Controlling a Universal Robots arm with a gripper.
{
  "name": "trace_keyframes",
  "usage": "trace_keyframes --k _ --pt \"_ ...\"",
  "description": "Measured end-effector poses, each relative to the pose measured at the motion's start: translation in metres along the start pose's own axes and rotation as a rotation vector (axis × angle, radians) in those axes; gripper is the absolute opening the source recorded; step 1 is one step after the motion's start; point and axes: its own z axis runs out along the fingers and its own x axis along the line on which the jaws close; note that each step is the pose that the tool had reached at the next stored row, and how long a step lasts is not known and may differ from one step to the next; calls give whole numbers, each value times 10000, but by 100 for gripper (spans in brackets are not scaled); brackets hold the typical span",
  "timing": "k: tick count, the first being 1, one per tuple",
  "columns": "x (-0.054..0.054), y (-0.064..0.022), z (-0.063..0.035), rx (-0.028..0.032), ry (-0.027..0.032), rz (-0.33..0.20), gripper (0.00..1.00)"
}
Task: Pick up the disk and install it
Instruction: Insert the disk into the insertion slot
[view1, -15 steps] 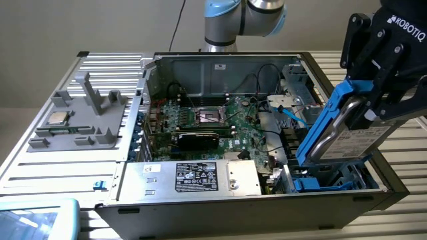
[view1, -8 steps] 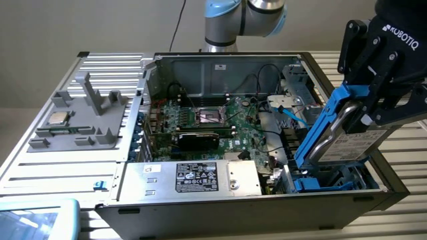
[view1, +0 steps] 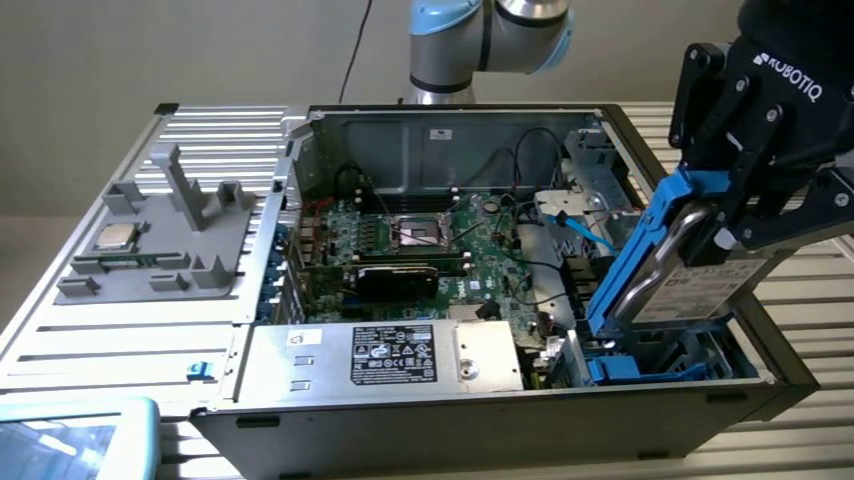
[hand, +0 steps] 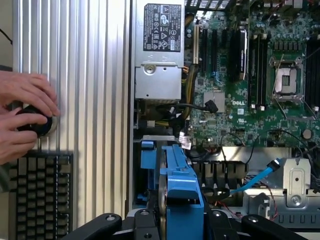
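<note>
Hand (view1: 717, 215) clamped on the disk (view1: 694, 285), tilted over the blue drive bay (view1: 641, 368) at the computer case's (view1: 467, 415) near corner, exterior view's right; skewed entry could jam its frame or snag the blue cable (view1: 587, 235)

ROBOTIQ on the claw (view1: 725, 222), DELL on the motherboard (hand: 226, 116)

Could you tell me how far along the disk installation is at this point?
Done: the disk is picked up, clamped in the gripper. In hand: it hangs tilted over the blue drive bay of the open computer case. Left: it is not yet seated in the bay.
</note>
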Motion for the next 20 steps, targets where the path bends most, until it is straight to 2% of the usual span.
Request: trace_keyframes --k 5,20 --pt "-3 2 53 0 36 -1 37" --pt "35 4 153 0 38 -1 37"
